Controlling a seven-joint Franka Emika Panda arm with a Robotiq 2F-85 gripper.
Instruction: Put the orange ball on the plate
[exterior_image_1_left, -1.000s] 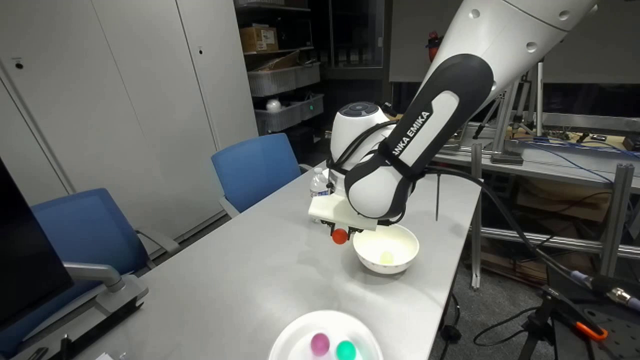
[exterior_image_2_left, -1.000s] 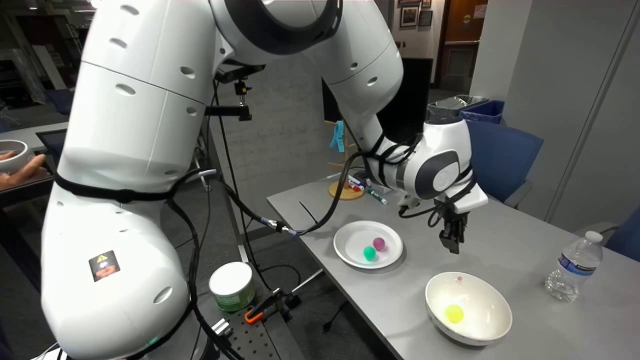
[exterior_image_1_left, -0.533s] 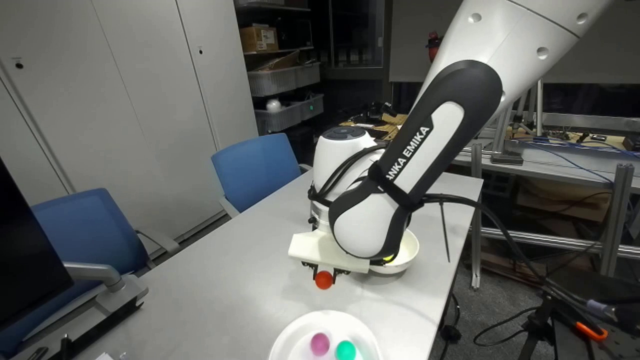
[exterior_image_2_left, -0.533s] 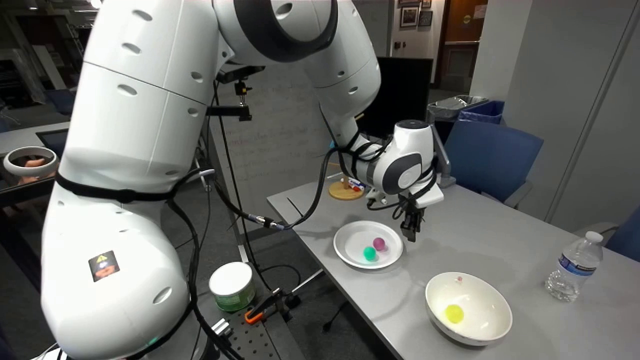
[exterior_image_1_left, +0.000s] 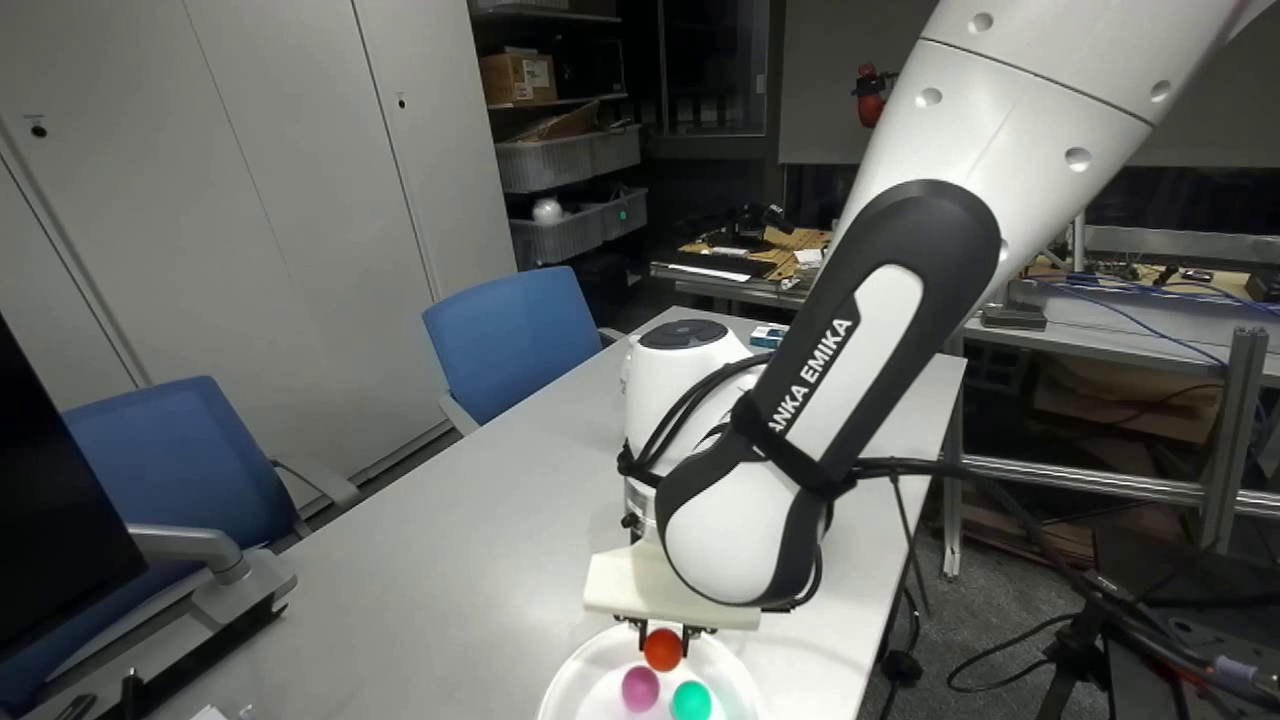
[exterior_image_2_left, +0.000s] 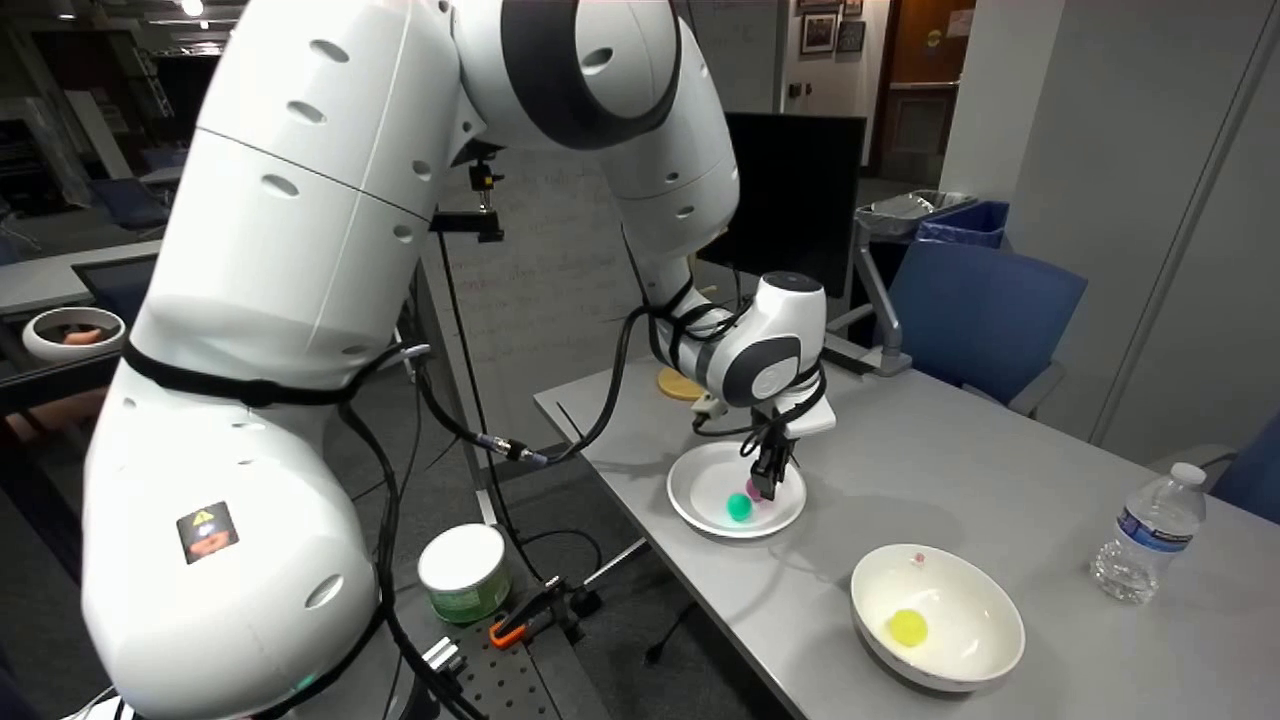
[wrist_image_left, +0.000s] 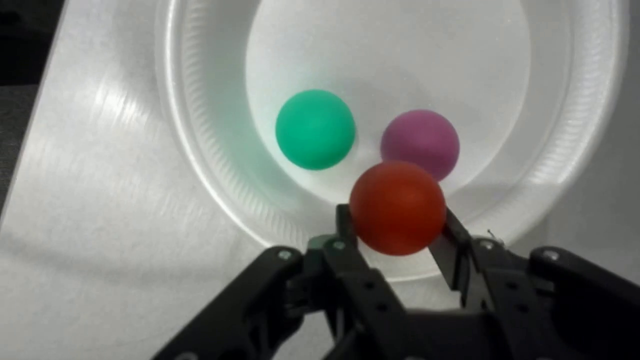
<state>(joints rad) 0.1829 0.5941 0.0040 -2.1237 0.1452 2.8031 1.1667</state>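
The orange ball (wrist_image_left: 397, 207) is between the two black fingers of my gripper (wrist_image_left: 396, 220), touched on both sides. In an exterior view the orange ball (exterior_image_1_left: 662, 650) hangs between the fingertips over the far part of the white plate (exterior_image_1_left: 566, 690). In an exterior view the gripper (exterior_image_2_left: 766, 484) is over the right part of the plate (exterior_image_2_left: 690, 495) and hides the orange ball. In the wrist view the ball overlaps the plate's (wrist_image_left: 390, 40) near inner side. I cannot tell its exact height above the plate.
A teal ball (wrist_image_left: 315, 130) and a pink ball (wrist_image_left: 420, 142) lie on the plate close to the held ball. A deeper white bowl (exterior_image_2_left: 985, 640) with a yellow ball (exterior_image_2_left: 908, 627) and a water bottle (exterior_image_2_left: 1150, 535) stand on the table. A monitor (exterior_image_2_left: 790, 190) stands behind.
The gripper has carried the orange ball away from beside the bowl, across the table and down over the plate. The teal and pink balls have not moved.
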